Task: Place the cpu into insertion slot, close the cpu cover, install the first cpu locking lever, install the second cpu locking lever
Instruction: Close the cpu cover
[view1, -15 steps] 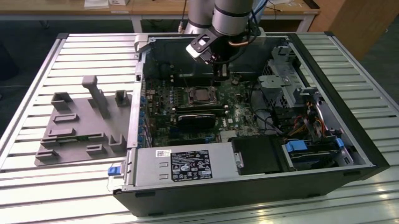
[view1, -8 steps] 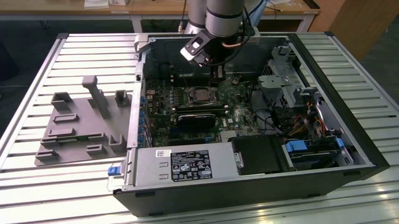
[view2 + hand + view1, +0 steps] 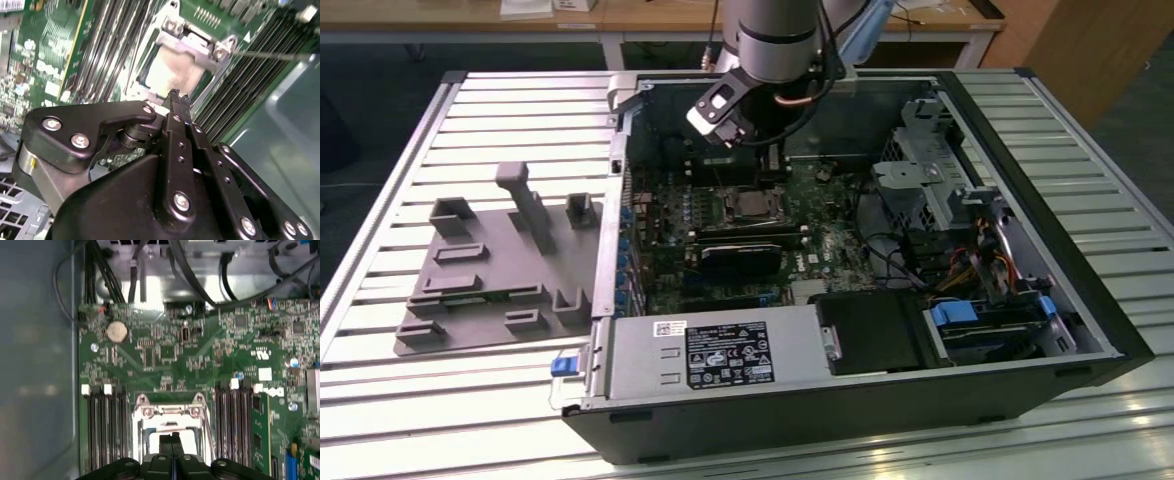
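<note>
So the gripper (image 3: 175,96) has its two black fingers pressed right together with nothing pinched between them as far as I can see. The tips hang over the edge of the cpu (image 3: 167,75), but I honestly can't tell if they're touching it. The chip is sitting in the insertion slot (image 3: 754,205), dull silver top facing up. The cpu cover (image 3: 197,44) is lying flat over it, so the chip shows through the square window. In the second wrist view, a thin metal lever (image 3: 270,54) sticks out from one corner of the cover across the memory slots (image 3: 250,85). No idea whether it's latched. Those long dark slots run along both sides of the socket. Further out on the green motherboard (image 3: 200,355) there's a coin battery (image 3: 117,331), with a bunch of black cables (image 3: 200,275) past the board's edge. In the exterior view, the arm (image 3: 774,40) reaches down into the open computer case (image 3: 1107,330), which lies on a slatted table (image 3: 400,180). The power supply (image 3: 707,355) is at the near end of the case, and a grey plastic fixture (image 3: 494,270) sits beside it on the exterior view's left.
</note>
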### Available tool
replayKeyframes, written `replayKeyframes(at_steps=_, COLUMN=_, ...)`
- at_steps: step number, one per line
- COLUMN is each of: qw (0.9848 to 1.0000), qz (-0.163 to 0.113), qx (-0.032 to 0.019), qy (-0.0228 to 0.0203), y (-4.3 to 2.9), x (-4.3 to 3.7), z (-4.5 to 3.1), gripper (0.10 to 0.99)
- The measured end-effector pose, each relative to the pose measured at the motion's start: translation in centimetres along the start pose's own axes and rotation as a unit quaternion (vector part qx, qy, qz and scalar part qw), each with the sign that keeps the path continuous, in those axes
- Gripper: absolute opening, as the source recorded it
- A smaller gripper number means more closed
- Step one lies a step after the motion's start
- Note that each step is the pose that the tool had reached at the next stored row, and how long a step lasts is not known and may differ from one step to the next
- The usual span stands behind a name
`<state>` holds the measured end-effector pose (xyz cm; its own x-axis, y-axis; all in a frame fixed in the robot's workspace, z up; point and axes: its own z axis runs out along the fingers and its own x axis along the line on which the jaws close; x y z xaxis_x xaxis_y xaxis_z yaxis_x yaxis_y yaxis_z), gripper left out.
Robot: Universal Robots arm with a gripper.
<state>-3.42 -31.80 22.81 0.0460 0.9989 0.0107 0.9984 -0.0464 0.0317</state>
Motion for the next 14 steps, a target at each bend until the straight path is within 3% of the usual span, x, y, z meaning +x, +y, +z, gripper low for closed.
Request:
replayKeyframes(at_steps=7, qw=1.0000, qz=0.000, qx=-0.0016, qy=-0.0004, y=-1.26, x=-0.51, z=0.29, gripper=0.102)
replayKeyframes(at_steps=14, qw=1.0000, qz=-0.001, qx=-0.0018, qy=-0.0011, y=-1.48, x=-0.71, z=0.35, gripper=0.102)
